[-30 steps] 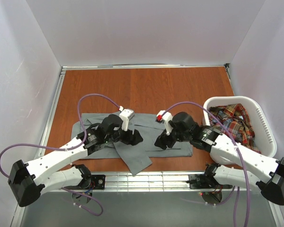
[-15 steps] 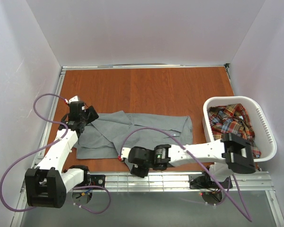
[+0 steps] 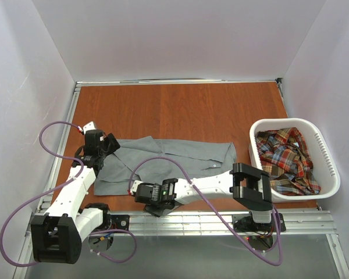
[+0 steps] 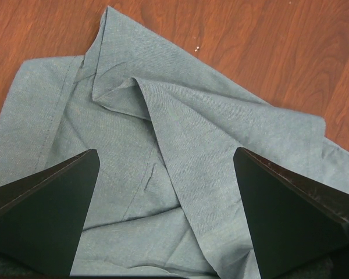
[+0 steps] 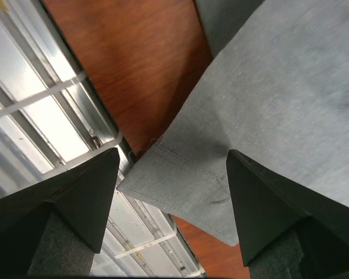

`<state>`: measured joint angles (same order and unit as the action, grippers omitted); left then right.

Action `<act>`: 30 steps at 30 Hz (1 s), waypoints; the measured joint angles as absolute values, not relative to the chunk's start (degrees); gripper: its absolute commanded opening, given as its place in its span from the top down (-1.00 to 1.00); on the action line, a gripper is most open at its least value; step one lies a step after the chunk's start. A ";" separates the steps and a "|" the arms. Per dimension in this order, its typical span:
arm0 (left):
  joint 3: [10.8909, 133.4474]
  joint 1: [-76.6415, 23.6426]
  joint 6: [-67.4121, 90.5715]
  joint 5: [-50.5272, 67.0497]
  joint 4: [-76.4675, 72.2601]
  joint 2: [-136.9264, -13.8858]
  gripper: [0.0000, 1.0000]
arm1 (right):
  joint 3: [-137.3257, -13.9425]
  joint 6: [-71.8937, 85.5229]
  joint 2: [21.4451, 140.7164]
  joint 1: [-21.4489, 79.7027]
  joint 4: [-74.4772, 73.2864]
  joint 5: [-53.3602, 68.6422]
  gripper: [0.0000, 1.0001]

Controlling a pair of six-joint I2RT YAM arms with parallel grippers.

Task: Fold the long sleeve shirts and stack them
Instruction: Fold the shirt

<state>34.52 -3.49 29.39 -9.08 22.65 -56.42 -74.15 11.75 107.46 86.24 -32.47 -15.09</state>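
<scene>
jaws of my left gripper and right gripper stand apart over the grey shirt, the right one at its hemmed edge.

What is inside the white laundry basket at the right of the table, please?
The basket holds a crumpled plaid shirt in red, navy and yellow. The shirt covers the basket's floor, so anything beneath it cannot be seen.

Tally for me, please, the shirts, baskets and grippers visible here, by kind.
Grey shirt: 1
Plaid shirt: 1
White laundry basket: 1
Grippers: 2 (left gripper, right gripper)
Total: 5
</scene>
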 measured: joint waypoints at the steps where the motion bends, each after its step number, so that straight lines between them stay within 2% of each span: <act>1: 34.52 -3.49 29.39 -9.21 22.65 -56.69 -0.77 | -74.22 11.94 108.01 86.28 -33.01 -15.07 -0.34; 4: 34.52 -3.49 29.39 -9.72 22.61 -56.77 -0.78 | -74.87 12.43 110.02 86.32 -34.76 -15.09 -0.23; 6: 34.52 -3.49 29.39 -9.91 22.50 -56.77 -0.77 | -76.05 12.62 111.50 86.32 -35.99 -15.25 -0.07; 10: 34.52 -3.49 29.39 -10.09 22.41 -56.77 -0.78 | -78.46 13.19 113.14 86.76 -38.00 -14.72 0.40; 19: 34.52 -3.49 29.32 -10.07 22.37 -56.80 -0.78 | -79.29 12.16 113.08 87.48 -38.92 -12.40 0.97; 30: 34.52 -3.49 28.93 -9.43 22.17 -57.12 -0.78 | -78.15 8.95 106.43 86.48 -42.39 -9.08 0.97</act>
